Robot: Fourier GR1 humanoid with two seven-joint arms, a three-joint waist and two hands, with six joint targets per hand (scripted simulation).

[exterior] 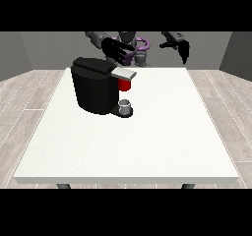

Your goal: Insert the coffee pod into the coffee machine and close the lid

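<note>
Big white counter (147, 146), black boxy coffee machine (93, 90). Open robot hand (114, 50) above; could bump grey flat lid (124, 73).

I count one surface (147, 141), white and wide in front of me. On it stands one black coffee machine (93, 90) at about ten o'clock from the middle, with one grey lid (124, 73), one red thing at the machine (125, 85) and one grey thing (125, 105) on its base. I count two hands: one (115, 50) at eleven o'clock, one (183, 49) at one o'clock.
</note>
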